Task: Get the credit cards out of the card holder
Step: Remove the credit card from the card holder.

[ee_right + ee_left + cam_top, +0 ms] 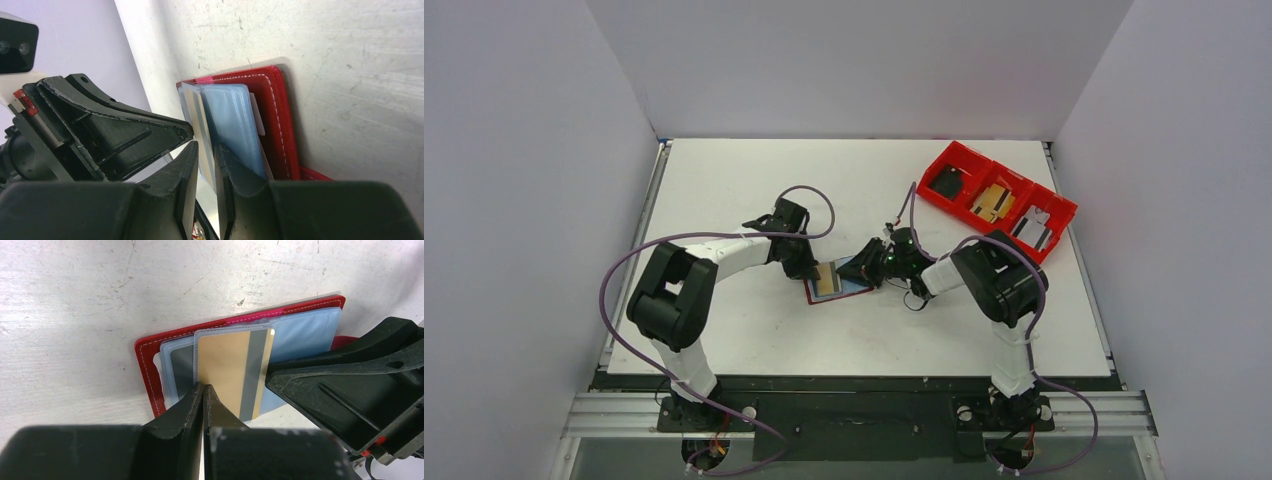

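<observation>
The card holder point(836, 292) lies open on the table, a dark red wallet point(149, 365) with pale blue plastic sleeves point(305, 332). A tan credit card point(222, 367) with a grey band sticks partly out of a sleeve. My left gripper point(205, 387) is shut with nothing between its fingers, its tips resting at the card's near edge. My right gripper point(206, 148) straddles the card's free edge point(199, 112) from the opposite side. The card lies against one finger and a narrow gap shows at the other. In the top view the left gripper point(807, 267) and right gripper point(862, 270) flank the wallet.
A bright red three-compartment bin point(955, 146) stands at the back right of the table, with items in each compartment. Grey walls enclose the table on three sides. The two grippers sit very close together over the wallet.
</observation>
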`<action>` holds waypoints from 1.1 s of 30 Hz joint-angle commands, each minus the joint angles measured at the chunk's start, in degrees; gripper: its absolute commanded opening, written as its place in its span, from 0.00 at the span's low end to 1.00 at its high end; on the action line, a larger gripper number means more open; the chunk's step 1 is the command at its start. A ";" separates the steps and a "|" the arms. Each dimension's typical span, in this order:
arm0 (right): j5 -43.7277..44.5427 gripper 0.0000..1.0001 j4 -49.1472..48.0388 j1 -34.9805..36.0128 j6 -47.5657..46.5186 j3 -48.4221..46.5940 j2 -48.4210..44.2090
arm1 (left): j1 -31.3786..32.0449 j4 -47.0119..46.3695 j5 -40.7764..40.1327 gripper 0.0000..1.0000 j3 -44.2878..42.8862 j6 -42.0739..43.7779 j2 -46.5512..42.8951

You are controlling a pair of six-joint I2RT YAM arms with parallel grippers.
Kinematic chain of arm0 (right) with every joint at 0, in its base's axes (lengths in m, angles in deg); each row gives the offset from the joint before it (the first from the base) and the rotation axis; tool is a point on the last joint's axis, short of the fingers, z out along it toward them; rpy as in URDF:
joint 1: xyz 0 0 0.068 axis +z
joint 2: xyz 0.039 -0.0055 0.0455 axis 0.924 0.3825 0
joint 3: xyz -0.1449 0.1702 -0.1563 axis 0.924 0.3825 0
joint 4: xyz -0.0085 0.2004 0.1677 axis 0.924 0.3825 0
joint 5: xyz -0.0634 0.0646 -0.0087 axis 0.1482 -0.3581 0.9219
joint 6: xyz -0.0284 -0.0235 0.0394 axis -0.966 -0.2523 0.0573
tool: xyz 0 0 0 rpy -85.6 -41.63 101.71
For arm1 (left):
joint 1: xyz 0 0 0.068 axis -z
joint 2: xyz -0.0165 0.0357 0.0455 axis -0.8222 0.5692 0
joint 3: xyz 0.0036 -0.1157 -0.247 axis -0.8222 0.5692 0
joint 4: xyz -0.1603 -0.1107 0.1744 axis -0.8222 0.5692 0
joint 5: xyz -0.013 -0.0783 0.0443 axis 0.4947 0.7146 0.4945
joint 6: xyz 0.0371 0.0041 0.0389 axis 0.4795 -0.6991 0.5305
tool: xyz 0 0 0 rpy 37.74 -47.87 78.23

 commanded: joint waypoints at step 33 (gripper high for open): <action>1.35 0.00 -2.19 -2.27 -1.76 1.69 -1.16 | -0.97 3.80 -5.34 0.00 4.55 1.90 3.01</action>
